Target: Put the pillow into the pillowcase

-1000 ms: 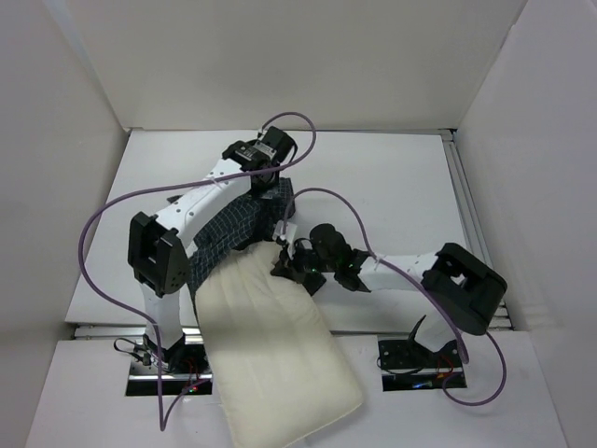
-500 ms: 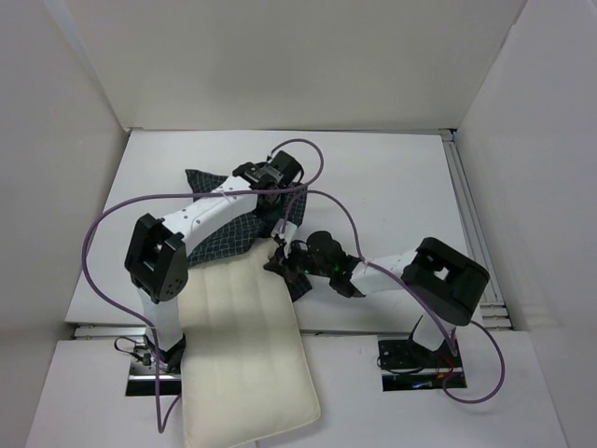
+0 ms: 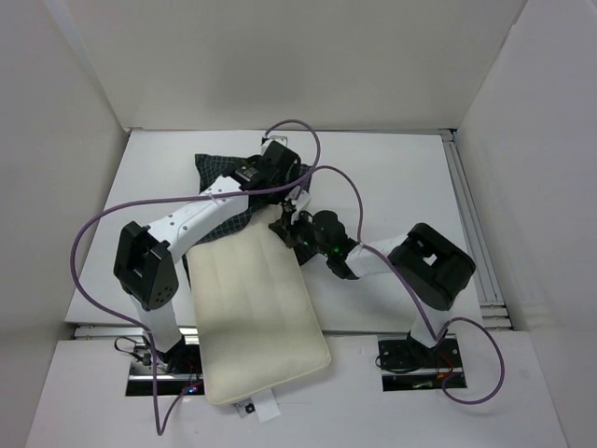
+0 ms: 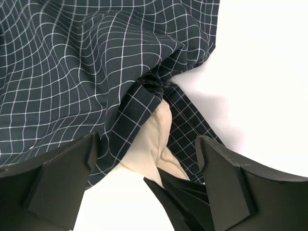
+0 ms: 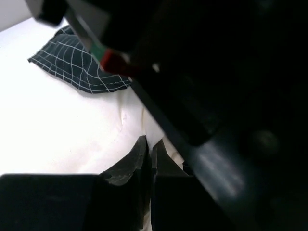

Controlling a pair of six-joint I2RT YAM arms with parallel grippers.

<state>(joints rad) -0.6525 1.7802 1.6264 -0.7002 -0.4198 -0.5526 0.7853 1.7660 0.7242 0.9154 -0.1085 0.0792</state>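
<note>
The cream pillow (image 3: pixel 256 308) lies lengthwise on the table, its near end hanging over the front edge. Its far corner (image 4: pixel 155 137) sits tucked at the bunched mouth of the dark checked pillowcase (image 3: pixel 216 170), which is crumpled at the far left under my left arm. My right gripper (image 3: pixel 283 224) is shut, pinching that cream corner (image 5: pixel 144 122) between its fingertips (image 5: pixel 142 153). My left gripper (image 4: pixel 147 144) hovers just above the same spot with its jaws wide open, straddling the pillow corner and the pillowcase (image 4: pixel 86 62) edge and holding nothing.
White walls close in the table (image 3: pixel 392 177) on the left, back and right. Purple cables (image 3: pixel 93 233) loop off both arms. The right arm's elbow (image 3: pixel 429 266) reaches over the table's near right. The left arm fills the right wrist view's upper right.
My left gripper has opened and let go of the pillowcase. My right gripper moved toward the far side, and the pillow swung round and slid up the table with it.
</note>
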